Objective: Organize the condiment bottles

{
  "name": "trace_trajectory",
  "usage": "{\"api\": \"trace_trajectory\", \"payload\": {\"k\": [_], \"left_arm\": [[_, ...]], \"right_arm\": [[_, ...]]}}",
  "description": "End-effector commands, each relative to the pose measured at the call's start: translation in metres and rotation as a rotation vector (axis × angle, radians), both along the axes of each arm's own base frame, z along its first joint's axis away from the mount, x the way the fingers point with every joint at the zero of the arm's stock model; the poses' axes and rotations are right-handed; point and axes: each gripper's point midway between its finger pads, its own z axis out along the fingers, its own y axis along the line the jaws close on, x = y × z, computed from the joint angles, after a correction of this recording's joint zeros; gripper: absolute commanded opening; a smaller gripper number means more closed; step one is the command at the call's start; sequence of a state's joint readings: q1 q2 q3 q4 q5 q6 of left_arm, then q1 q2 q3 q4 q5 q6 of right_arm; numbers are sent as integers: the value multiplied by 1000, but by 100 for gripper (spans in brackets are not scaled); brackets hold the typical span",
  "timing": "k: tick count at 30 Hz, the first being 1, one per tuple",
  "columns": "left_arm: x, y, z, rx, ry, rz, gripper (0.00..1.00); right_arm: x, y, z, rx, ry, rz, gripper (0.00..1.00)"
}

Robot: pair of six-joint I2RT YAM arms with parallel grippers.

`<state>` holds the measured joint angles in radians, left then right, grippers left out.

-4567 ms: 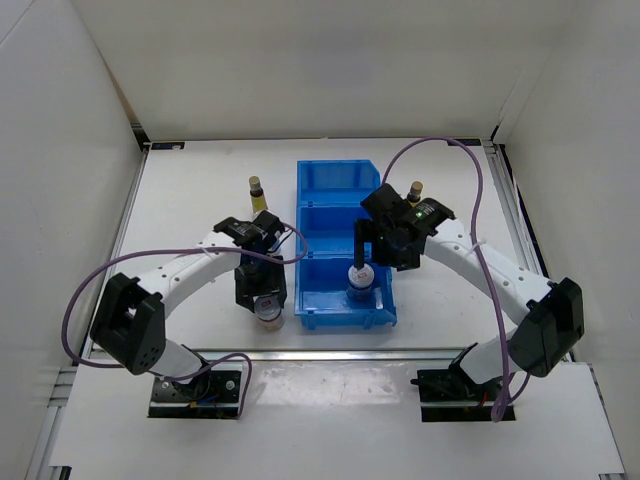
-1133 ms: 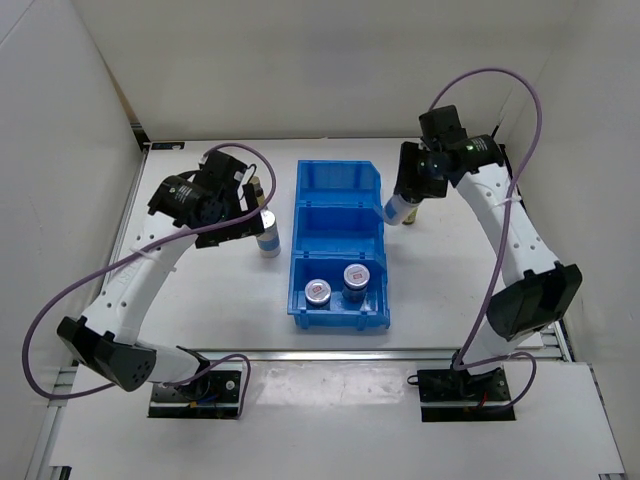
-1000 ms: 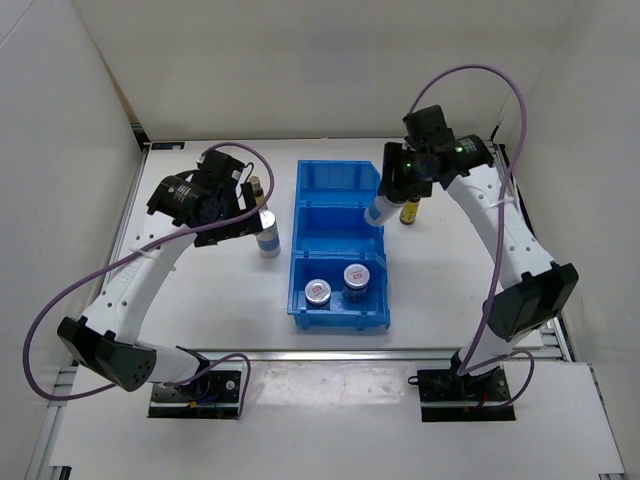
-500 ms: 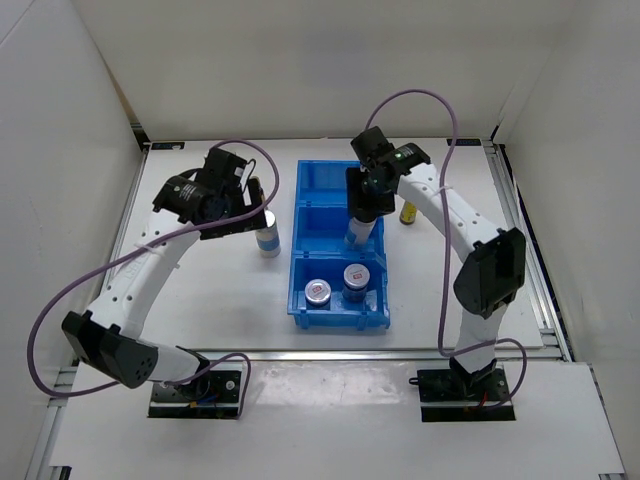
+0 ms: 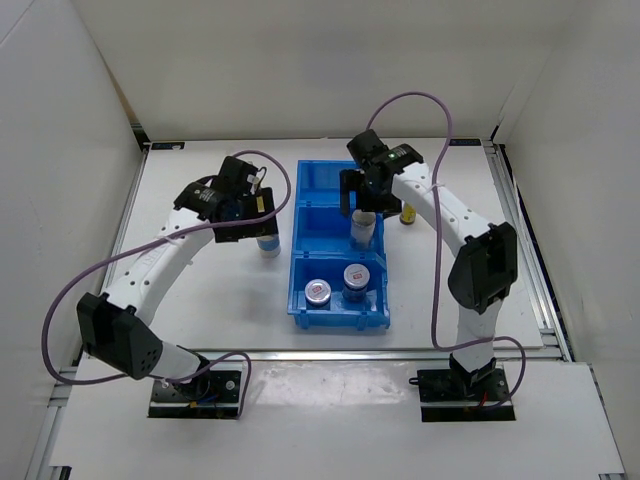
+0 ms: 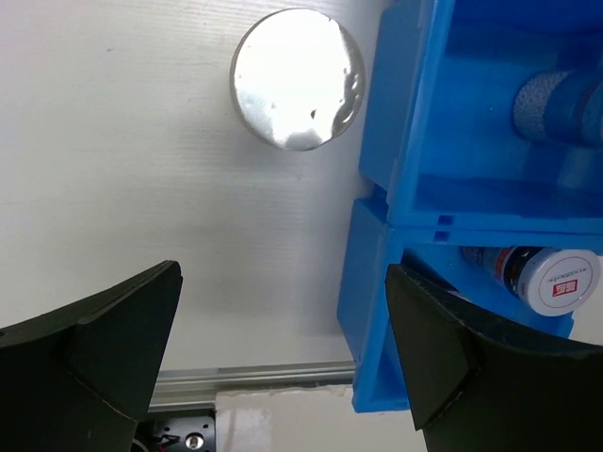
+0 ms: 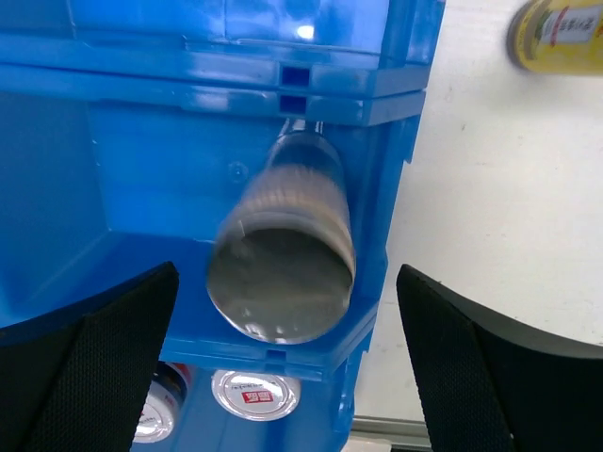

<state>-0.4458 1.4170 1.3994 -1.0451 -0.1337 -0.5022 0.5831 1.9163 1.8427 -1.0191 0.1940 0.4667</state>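
Sorting the shakers is the step I am on. My right gripper (image 7: pixel 300 367) hangs over the middle part of the blue bin (image 7: pixel 113 160). Its fingers are wide apart, and a silver-topped shaker (image 7: pixel 283 250) sits between them with no finger touching it. It looks blurry and a bit tipped, so I cannot tell if it stands flat.

My left gripper (image 6: pixel 283 348) is wide apart too and holds nothing. The other shaker (image 6: pixel 298 78) stands on the white table (image 6: pixel 141 207) near the top of that view, just beside the bin's left wall.

I think the left arm should go next. It needs to slide over that shaker, come down around it, squeeze, then lift it over the wall to sit beside its twin. The wall is very close, so the finger at the lower right of that view could bump it. The right arm is over the same spot and should move off first.

The squat jars (image 5: pixel 318 291) sit in the near part. One yellow bottle (image 5: pixel 407 212) stands on the table right of the bin; I cannot see the other one
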Motion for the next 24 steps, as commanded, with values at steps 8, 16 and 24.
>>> {"api": "trace_trajectory", "payload": {"k": [8,16,24], "left_arm": [[39,-16,-16,-2,-36,-32,100],[64,-7,-39,69,0,43,91],[82,-4,-39,85,-7,49,71]], "right_arm": [[-23,-22,110,147,-255,-51,100],[-62,-43,125,189,-290,-31,100],[-92,-62,131,177,-297,7,100]]}}
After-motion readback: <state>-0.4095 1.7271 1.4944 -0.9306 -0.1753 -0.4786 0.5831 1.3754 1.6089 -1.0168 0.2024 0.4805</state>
